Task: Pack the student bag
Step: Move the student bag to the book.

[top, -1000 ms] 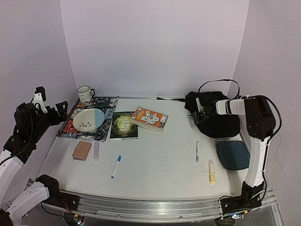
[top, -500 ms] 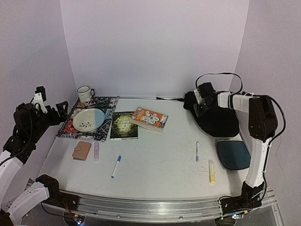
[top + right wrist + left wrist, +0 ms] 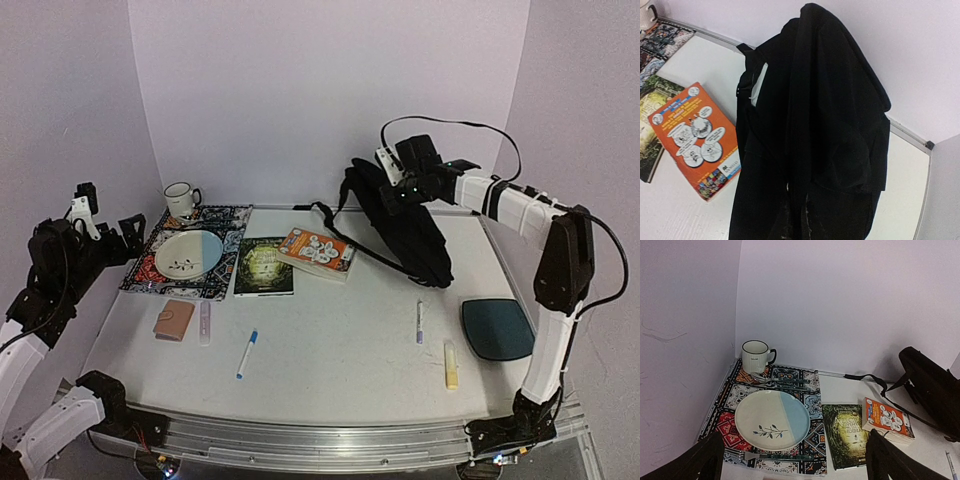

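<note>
Right arm: Its lower link is set upright from the base at the near tabletop (image 3: 330, 350) edge. It is bent at the elbow and stretched back and leftward, so the wrist is held high, behind and to the right of the orange paperback book (image 3: 318, 252).
Right hand (image 3: 395, 182): It is clamped tight on the top of the student bag (image 3: 410, 225). In the wrist view its fingers are seen closed on the fabric.
Student bag: This large soft black fabric backpack is hung from the right hand and slopes down to the right of the orange book. Its lower end appears to rest on the tabletop. One black strap is trailed along the tabletop behind the orange book.
Left arm: It is folded back at the tabletop's side, well to the left of the orange book and above the surface.
Left hand (image 3: 795, 436): Its fingers are spread wide apart with nothing between them. It is pointed toward the patterned placemat (image 3: 228, 262), which lies left of the orange book.
Dark green book (image 3: 264, 266): It is laid flat, touching the orange book's left end.
Dark-teal rounded pad (image 3: 496, 328): It is laid flat, nearer and well to the right of the orange book.
</note>
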